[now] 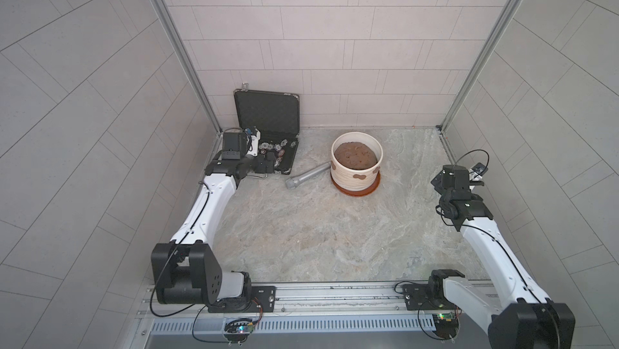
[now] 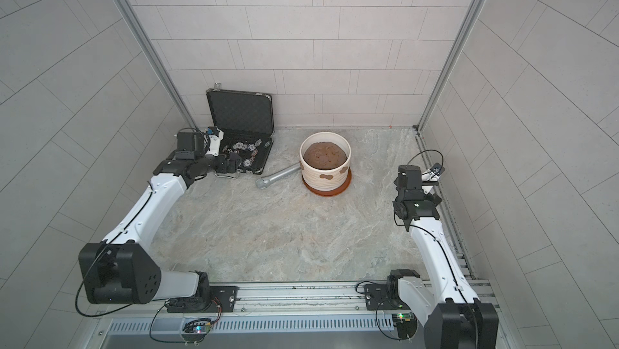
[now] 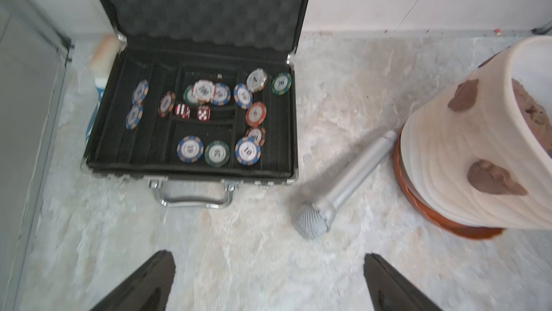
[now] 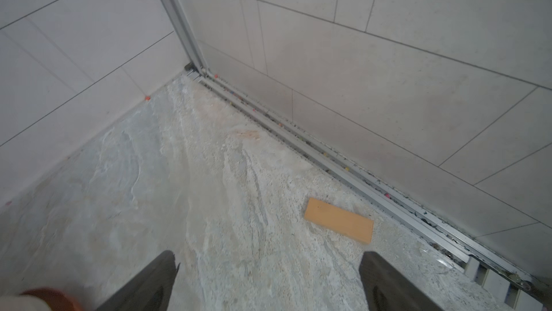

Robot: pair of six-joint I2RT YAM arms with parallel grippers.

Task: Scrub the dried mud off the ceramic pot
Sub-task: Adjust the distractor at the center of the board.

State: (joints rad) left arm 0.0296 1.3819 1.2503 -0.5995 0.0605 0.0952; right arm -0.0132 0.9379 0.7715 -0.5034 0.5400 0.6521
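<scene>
**One muddy pot, two spread and empty grippers**

One ribbed cream pot (image 1: 348, 179), cylindrical with a smooth thick rim, upright on one round reddish-brown saucer (image 1: 355, 194) near the back wall. Heaped inside with lumpy brown soil (image 1: 355, 155). Three flat, lobed patches of mud (image 1: 357, 176) counted on its wall in a top view.

One silver microphone (image 1: 306, 176) with a mesh head, lying with its tail end at the saucer. One open black case (image 1: 268, 119), foam-lined, with more than a dozen poker chips (image 3: 190, 148) and two red dice (image 3: 203, 113).

Left gripper (image 3: 268, 255) spread wide, holding and touching nothing, above the case's front edge. Right gripper (image 4: 267, 254) equally wide, empty, well apart from the pot by the right wall, near one flat orange block (image 4: 339, 220).
</scene>
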